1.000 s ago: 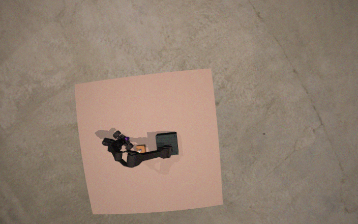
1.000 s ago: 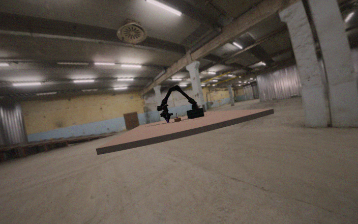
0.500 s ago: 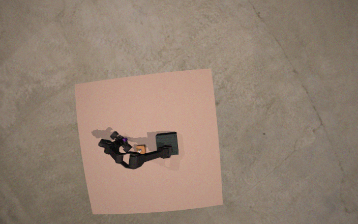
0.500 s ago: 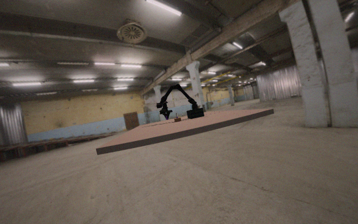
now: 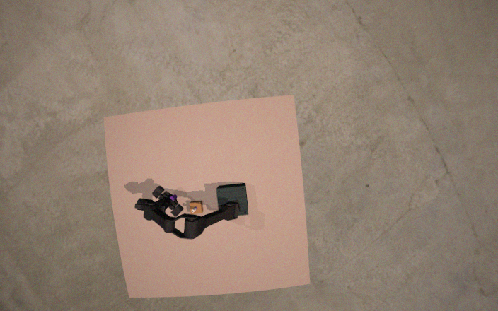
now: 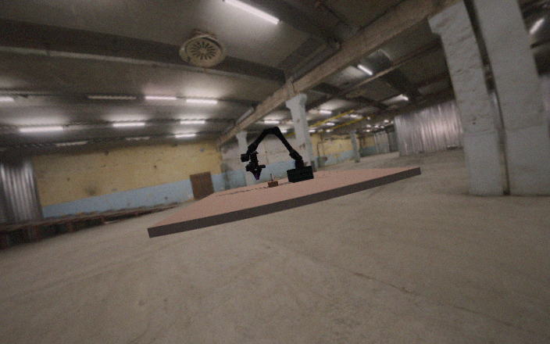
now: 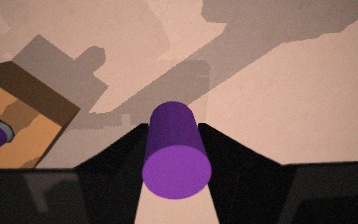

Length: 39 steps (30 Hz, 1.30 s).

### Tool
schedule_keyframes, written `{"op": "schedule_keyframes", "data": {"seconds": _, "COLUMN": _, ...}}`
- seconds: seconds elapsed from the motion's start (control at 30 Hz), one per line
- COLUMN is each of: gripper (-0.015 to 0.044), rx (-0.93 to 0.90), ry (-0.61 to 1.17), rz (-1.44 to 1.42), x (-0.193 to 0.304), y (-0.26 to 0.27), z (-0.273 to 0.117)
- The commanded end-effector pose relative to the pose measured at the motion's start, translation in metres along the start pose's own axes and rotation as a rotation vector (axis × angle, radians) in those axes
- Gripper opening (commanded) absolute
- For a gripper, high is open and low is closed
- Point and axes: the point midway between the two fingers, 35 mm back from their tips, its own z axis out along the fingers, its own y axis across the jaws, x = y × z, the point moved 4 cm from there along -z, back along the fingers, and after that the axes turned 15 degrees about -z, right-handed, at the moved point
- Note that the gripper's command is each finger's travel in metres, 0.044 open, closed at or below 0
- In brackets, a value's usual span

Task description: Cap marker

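The claw (image 5: 173, 201) (image 6: 256, 175) (image 7: 173, 130) is seen from above with its two fingers closed in on the purple cap (image 5: 173, 197) (image 6: 256, 177) (image 7: 176, 170). In this top view, the orange holder block (image 5: 196, 206) (image 6: 273, 184) (image 7: 47, 131) is placed between the claw and the dark base (image 5: 232, 190) (image 6: 300, 174) of the arm (image 5: 194, 226) (image 6: 270, 130). The pale tip of the marker (image 5: 193, 210) (image 6: 271, 177) (image 7: 3, 136) is shown at the block, uncapped.

In the exterior view, the cap is held above the pinkish table (image 5: 220, 146) (image 6: 243, 198) (image 7: 300, 100), beside the block and apart from it. The marker is stood upright in the block, and the arm is arched over from its base.

In the wrist view, the cap is gripped between the black fingers, which are parted only by its width. The block is cut off at the left edge, with just part of the marker shown.
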Motion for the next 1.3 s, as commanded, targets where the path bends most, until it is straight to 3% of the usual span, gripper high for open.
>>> {"op": "schedule_keyframes", "data": {"seconds": 0.0, "gripper": 0.0, "rx": -0.003, "ry": 0.004, "rz": 0.002, "x": -0.003, "y": 0.012, "z": -0.006}}
{"op": "schedule_keyframes", "data": {"seconds": 1.27, "gripper": 0.0, "rx": -0.012, "ry": 0.003, "rz": 0.002, "x": -0.014, "y": 0.131, "z": -0.048}}
